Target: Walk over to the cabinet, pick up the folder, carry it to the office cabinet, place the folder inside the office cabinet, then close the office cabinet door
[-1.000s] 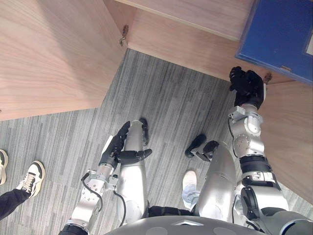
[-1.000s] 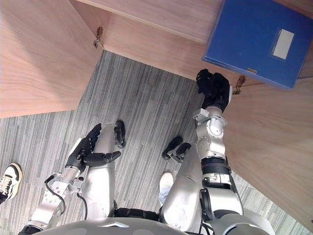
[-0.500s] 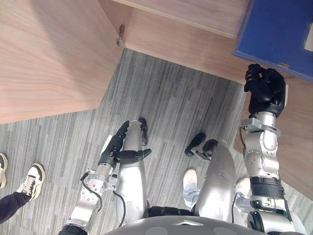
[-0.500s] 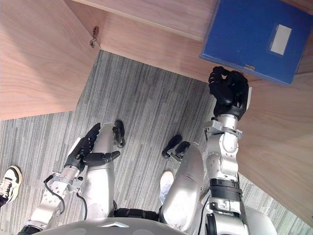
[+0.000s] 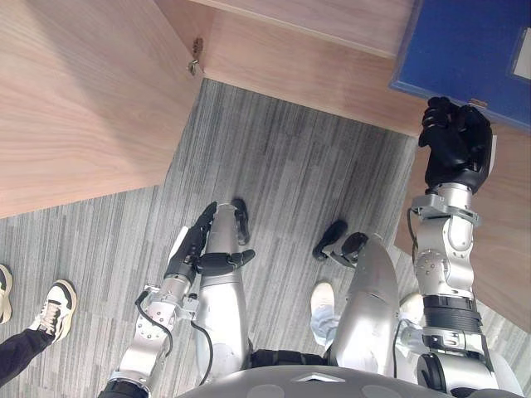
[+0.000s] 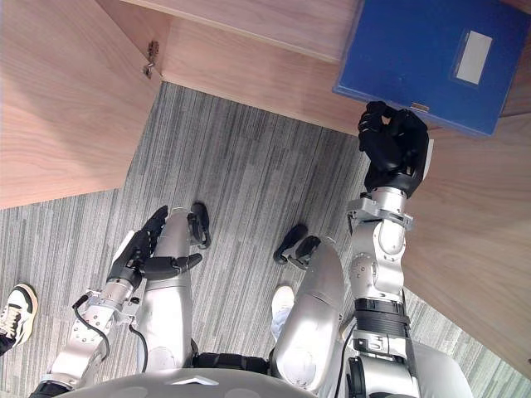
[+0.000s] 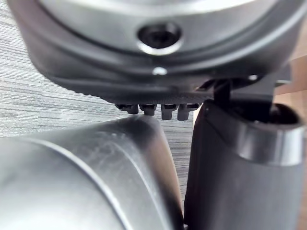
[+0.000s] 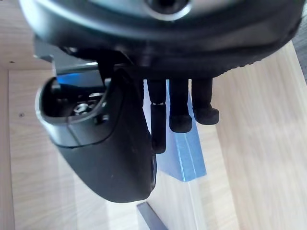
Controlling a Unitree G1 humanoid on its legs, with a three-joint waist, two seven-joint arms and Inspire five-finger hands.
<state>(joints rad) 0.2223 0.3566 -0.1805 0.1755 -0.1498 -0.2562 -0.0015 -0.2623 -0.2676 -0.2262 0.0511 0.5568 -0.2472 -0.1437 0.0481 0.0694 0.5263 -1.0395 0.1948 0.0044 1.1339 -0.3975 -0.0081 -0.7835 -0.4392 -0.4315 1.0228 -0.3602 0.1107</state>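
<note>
At far left, two pale shoes (image 5: 54, 303) of a person stand on the grey carpet (image 5: 282, 166); above them one wooden door (image 5: 83, 99) is swung open, with one metal hinge (image 5: 196, 56) at its inner corner. The left hand (image 5: 192, 247) hangs low beside the robot, fingers straight and relaxed, thumb out, holding nothing; its fingertips (image 7: 158, 110) show as a short row in the left wrist view. Across the top runs the cabinet (image 5: 315, 66), open toward the robot. At upper right, one blue folder (image 6: 415, 50) lies flat on the wood inside the cabinet; it carries one white label (image 6: 473, 56), and no writing on it can be read. The right hand (image 6: 397, 145) is raised at the folder's near edge, its fingers (image 8: 180, 120) curled and gripping nothing; whether they touch the folder cannot be told. A second open door (image 6: 473, 232) slants away at far right, behind the right arm.
</note>
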